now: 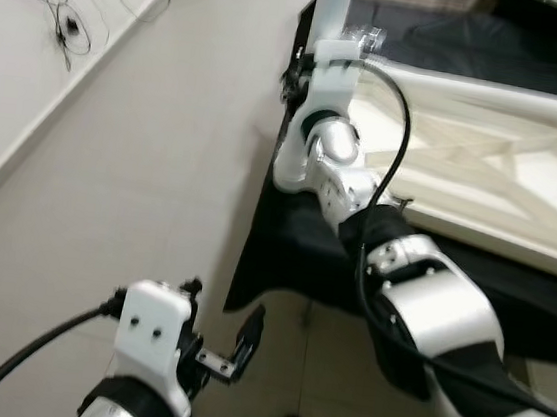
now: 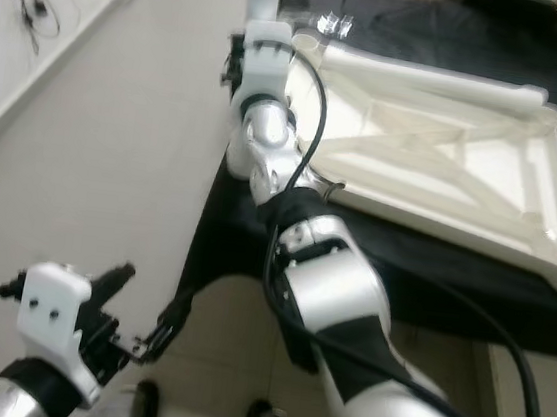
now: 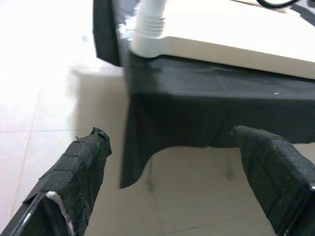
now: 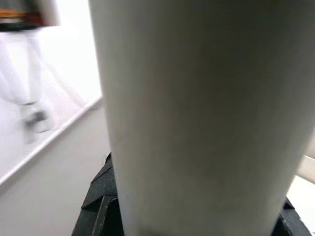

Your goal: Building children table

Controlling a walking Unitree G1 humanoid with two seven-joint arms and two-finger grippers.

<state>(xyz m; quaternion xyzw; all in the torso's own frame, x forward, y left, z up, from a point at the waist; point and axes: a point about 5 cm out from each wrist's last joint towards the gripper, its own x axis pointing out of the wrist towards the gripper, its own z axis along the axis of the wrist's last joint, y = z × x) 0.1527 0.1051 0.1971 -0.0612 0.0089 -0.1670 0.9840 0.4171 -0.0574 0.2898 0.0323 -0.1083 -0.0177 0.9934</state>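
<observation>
- Tabletop [image 2: 435, 156], cream plastic, is lying upside down on the counter [image 1: 471, 281], its ribbed underside facing up and a black cloth [image 3: 197, 113] hanging beneath it.
- Right gripper [image 1: 325, 61] is reaching to the near-left corner of that tabletop, where a white leg [image 1: 334, 4] is standing upright; the wrist view is pressed right against the leg's pale round side [image 4: 197, 113], with black finger parts showing at either edge, so it is most likely clenching the leg, though the fingers themselves are hidden in the head views.
- Leg's lower end is sitting in the corner socket [image 3: 147, 34], where a ribbed collar is meeting a rounded base just above the cloth's edge.
- Left gripper [image 1: 218, 338] is hanging over the tiled floor [image 1: 112, 169], released, its two black fingers [image 3: 74, 172] spread wide and holding nothing, well apart from the counter.
- Cables [image 1: 64, 18] are trailing along the wall at the far left.
- Progress, as I judge it: one leg is being fitted at this corner and looks seated or nearly so; whether it is fully tightened I cannot tell.
- Near-right corner is also showing a white leg, but the far corners are showing no upright legs, so the remaining legs appear unfitted, and turning the table upright is also left.
- Something small and clear is glinting beside the leg on the cloth; too blurred to name.
</observation>
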